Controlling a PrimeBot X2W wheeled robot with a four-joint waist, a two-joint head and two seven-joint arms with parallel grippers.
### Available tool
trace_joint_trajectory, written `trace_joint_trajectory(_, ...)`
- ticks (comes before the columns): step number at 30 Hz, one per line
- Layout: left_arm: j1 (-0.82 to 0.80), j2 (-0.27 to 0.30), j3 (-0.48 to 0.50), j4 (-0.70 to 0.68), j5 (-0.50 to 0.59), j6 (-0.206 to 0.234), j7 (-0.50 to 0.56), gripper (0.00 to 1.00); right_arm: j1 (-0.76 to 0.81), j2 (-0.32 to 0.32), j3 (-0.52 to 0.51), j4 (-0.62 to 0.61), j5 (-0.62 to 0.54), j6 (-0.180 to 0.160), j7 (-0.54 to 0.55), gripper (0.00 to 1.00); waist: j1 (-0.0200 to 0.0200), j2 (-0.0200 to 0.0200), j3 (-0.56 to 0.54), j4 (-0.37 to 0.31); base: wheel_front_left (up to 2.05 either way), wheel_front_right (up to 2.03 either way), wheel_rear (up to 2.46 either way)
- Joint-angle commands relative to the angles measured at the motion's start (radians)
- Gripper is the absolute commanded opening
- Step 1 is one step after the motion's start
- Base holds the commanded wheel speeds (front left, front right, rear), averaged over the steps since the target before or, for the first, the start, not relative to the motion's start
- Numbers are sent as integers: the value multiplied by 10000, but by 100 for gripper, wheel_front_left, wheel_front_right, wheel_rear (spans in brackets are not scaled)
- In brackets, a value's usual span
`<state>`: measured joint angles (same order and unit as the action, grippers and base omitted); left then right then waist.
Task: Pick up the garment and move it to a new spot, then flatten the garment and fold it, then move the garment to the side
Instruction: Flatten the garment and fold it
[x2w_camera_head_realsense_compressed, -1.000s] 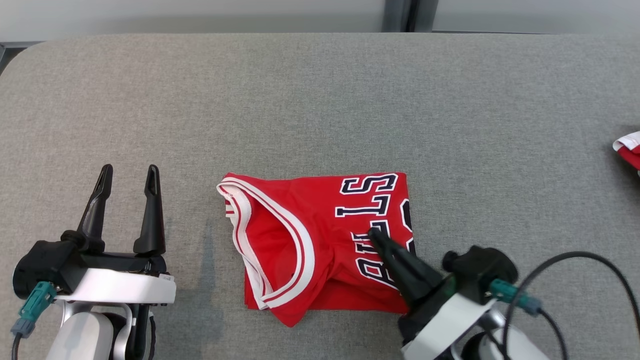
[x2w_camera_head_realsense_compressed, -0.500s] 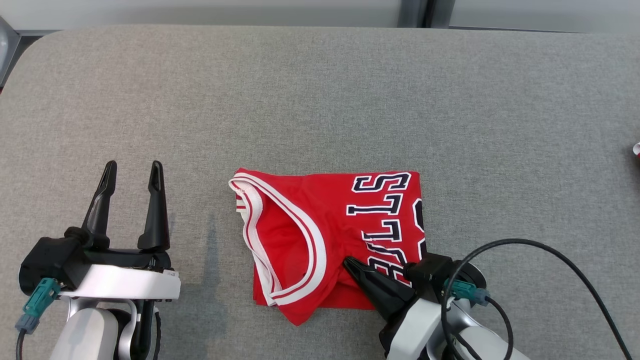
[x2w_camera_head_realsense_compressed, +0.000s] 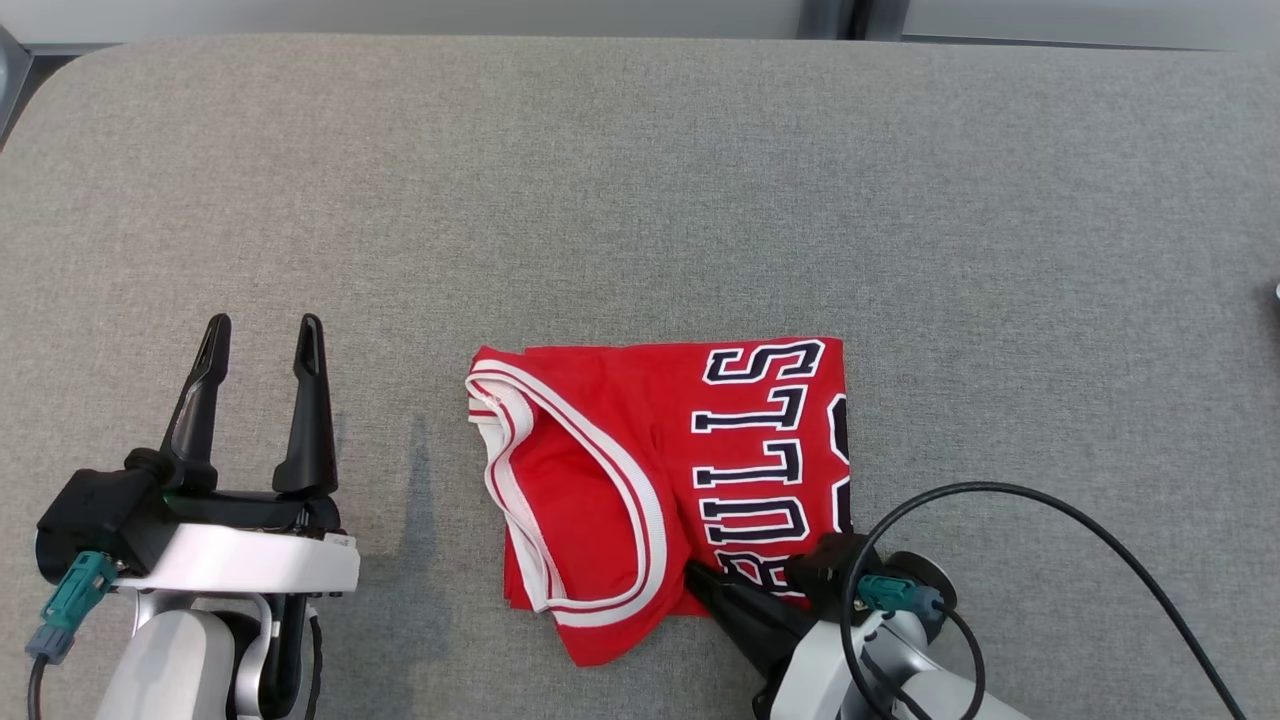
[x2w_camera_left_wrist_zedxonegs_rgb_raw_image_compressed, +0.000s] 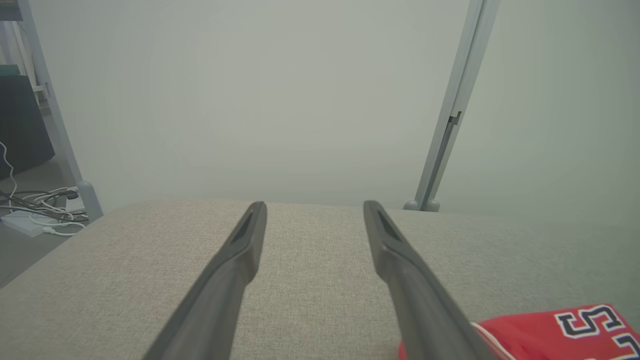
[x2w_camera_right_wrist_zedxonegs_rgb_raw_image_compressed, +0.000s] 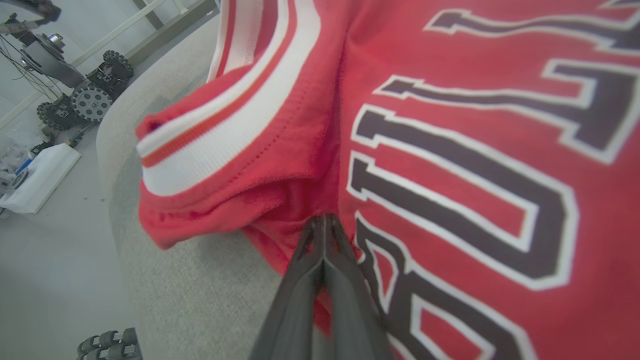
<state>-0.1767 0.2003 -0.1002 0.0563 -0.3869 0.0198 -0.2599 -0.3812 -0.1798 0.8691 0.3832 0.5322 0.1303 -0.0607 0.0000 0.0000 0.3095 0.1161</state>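
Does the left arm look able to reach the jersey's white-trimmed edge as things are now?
Probably yes: the left pincer is open, to the left of the jersey, with just plain grey surface between them.

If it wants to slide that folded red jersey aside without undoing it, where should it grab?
Probably the jersey by its straight right edge, coming in low from the right along the table. The lettering wraps over that edge, so it looks like a fold joining the layers. The left side has loose white armhole trim that would likely pull open.
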Motion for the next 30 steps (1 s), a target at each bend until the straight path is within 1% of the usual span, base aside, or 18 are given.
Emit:
trace_joint_trajectory(1,-185,-3,49,-19,93,-12,-33,100,142,-43,175,174,116,12,127,0,0,0,8,4,0,0,0)
trace_joint_trajectory(4,-165,-13,107,-35,98,-47,-34,100,132,-125,525,127,320,18,137,0,0,0,27,9,0,0,0)
trace_joint_trajectory(10,-98,-57,202,-39,160,-87,-33,100,27,-350,854,-163,646,18,73,0,0,0,22,-48,0,0,0)
trace_joint_trajectory(16,43,-64,287,-30,227,-82,-34,100,-36,-492,431,-879,521,16,-443,0,0,0,-177,-183,0,0,0)
trace_joint_trajectory(22,269,12,301,-47,272,-62,-34,100,297,-741,-587,-2025,39,15,-465,0,0,0,-465,-425,0,0,0)
trace_joint_trajectory(24,224,38,287,-64,295,-41,-32,100,456,-797,-1158,-2425,-155,15,-449,0,0,0,-550,-498,0,0,0)
trace_joint_trajectory(26,253,68,285,-77,300,-20,-11,100,700,-795,-1935,-2766,-358,15,-499,0,0,0,-651,-564,0,0,0)
trace_joint_trajectory(30,362,127,249,-136,302,0,55,100,1201,-517,-3746,-3327,-855,16,-621,0,0,0,-813,-669,0,0,0)
